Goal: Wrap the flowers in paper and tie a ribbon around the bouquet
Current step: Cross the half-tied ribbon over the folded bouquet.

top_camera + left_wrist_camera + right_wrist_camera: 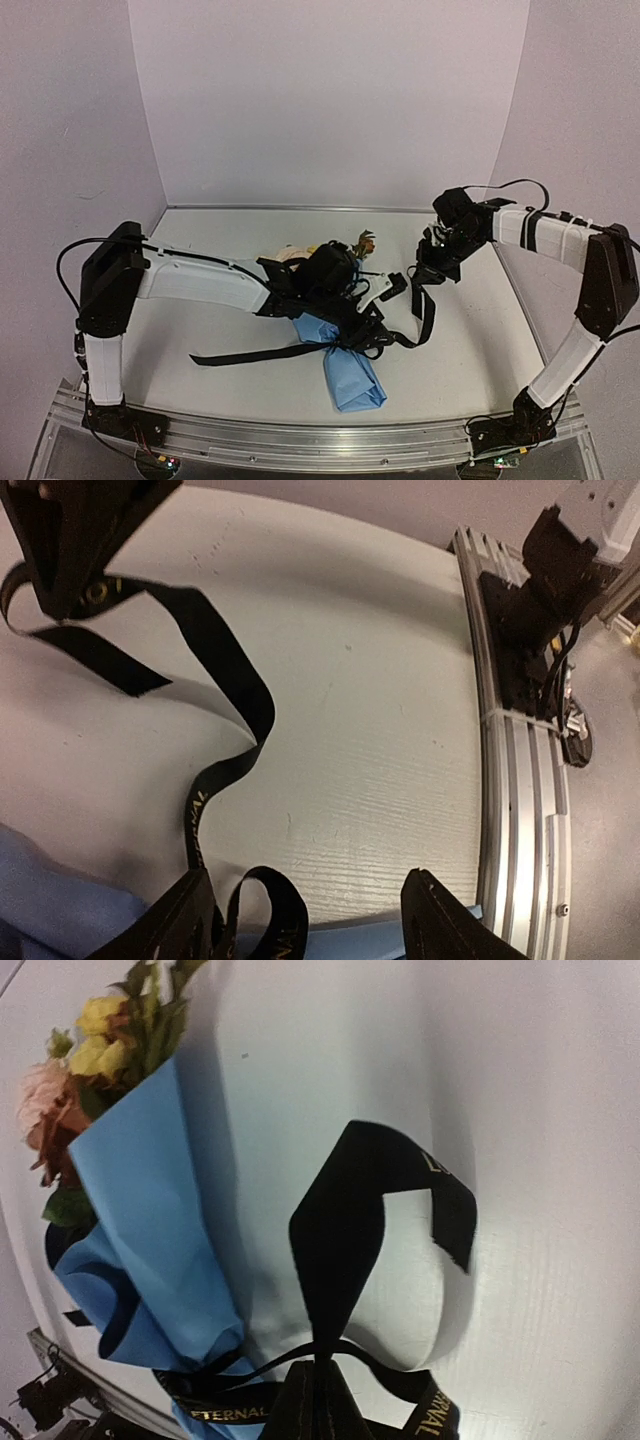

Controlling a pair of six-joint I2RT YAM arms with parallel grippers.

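Right wrist view: right gripper (315,1400) is clenched on the narrow black fabric ribbon with gold lettering (345,1230). The band is pinched flat at the fingertips, with a folded loop standing above the pinch and a free end flopping right.

Handling call on the ribbon: limp, thin and light, with no stiffness, so it goes wherever tension and gravity put it. The weave looks smooth and probably slippery, so pinch across the full width near an end, not by an edge.

The bouquet (352,378) lies on the white table (480,340), centre, narrow end toward the arm bases. It is a light blue paper (150,1230) cone with yellow, cream and rust flowers (90,1050) at the wide end. The ribbon crosses the cone's narrow part; I can't tell if it's knotted. The paper likely creases easily and springs open if the band slackens. The blooms are fragile, so hold at the waist, never the heads.

Left arm: stretched across the middle, wrist low over the cone's waist. Left gripper (308,880) is released, fingers spread and nothing pinched; a ribbon loop sits close by one finger.

Right arm: elbow high, reaching in from the right. Its claw is raised right of the flowers, with the ribbon hanging from it down to the cone. One tail trails left along the table.
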